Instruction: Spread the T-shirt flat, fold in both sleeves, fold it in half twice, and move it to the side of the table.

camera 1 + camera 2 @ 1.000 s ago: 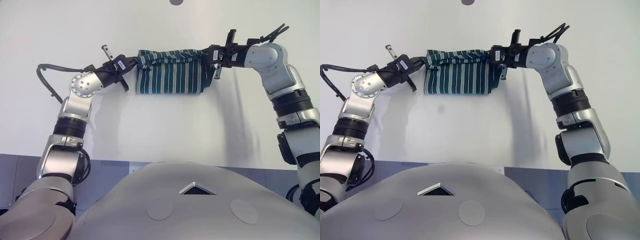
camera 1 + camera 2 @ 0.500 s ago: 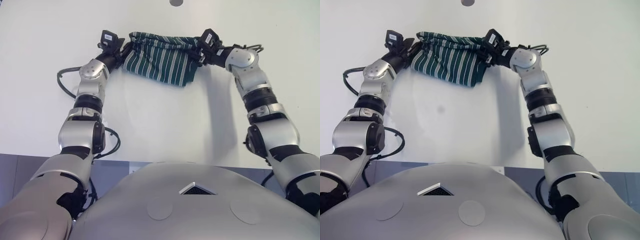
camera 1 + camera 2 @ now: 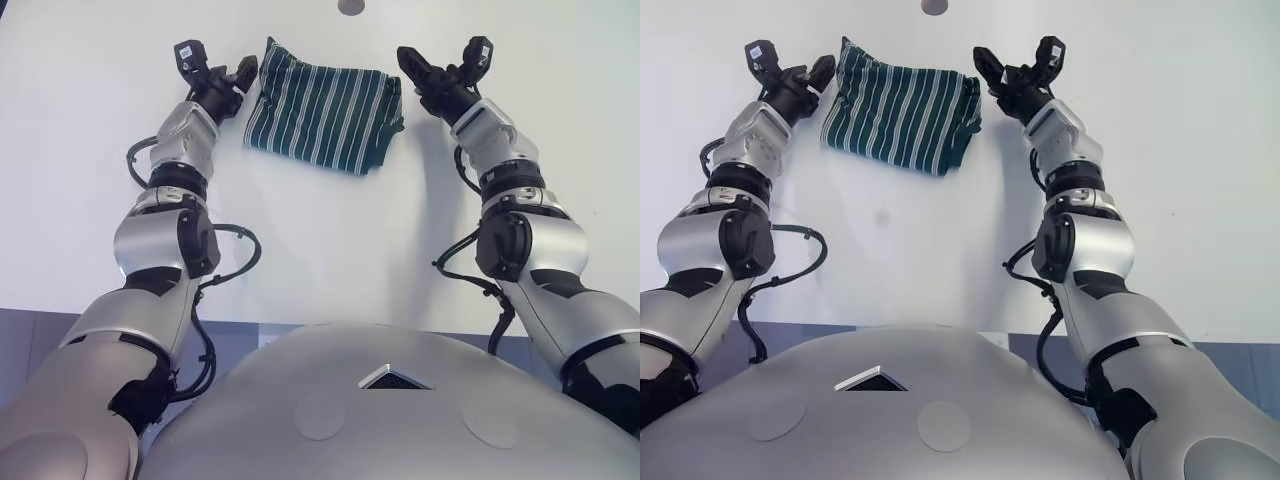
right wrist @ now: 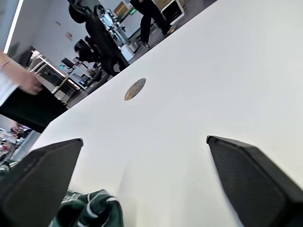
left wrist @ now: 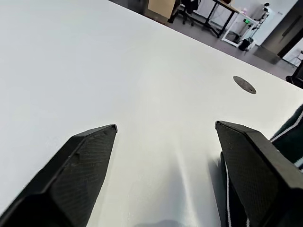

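fingers (image 5: 80,165) of our left gripper (image 3: 217,62) are spread wide with nothing between them, and those of our right gripper (image 3: 443,55) are spread even wider and hold nothing either. we see the t-shirt (image 3: 322,118) lying on the far part of the white table (image 3: 300,260), between the two grippers. it is folded into a compact, roughly rectangular bundle, dark green with thin white stripes, set at a slight slant, with its near right corner reaching closest to us. our left gripper sits just beside the bundle's left edge. in the left wrist view one finger is right next to the striped cloth, and we cannot tell if it touches. our right gripper is near the bundle's far right corner, with a small gap of bare table between. a small round disc (image 3: 351,5) is set into the table beyond the t-shirt.
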Robot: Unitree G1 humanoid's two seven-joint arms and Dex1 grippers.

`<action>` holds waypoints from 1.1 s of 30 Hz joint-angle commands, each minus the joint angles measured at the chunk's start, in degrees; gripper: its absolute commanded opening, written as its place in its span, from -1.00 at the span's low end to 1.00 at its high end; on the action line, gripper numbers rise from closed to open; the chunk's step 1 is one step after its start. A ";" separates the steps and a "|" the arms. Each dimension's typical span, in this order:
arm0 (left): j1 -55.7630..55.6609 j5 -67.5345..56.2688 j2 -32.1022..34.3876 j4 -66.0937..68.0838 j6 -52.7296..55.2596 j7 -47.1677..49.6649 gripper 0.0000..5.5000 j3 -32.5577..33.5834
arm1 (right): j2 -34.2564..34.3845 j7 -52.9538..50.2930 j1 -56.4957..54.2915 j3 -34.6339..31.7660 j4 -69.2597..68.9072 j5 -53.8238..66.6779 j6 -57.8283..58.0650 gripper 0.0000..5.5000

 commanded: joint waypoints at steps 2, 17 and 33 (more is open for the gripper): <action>5.70 1.46 2.69 2.92 -2.01 17.20 0.68 2.85 | 4.62 5.25 3.32 7.68 -21.50 -4.03 -11.44 0.96; 13.31 -2.77 -0.37 1.54 -9.63 27.14 0.96 12.84 | 8.18 6.58 8.75 24.83 -11.79 -17.24 -2.56 0.96; 12.91 -2.47 -3.32 -1.80 -12.04 20.41 0.96 13.92 | -12.68 -36.79 -0.96 1.60 11.36 -14.48 -16.01 0.96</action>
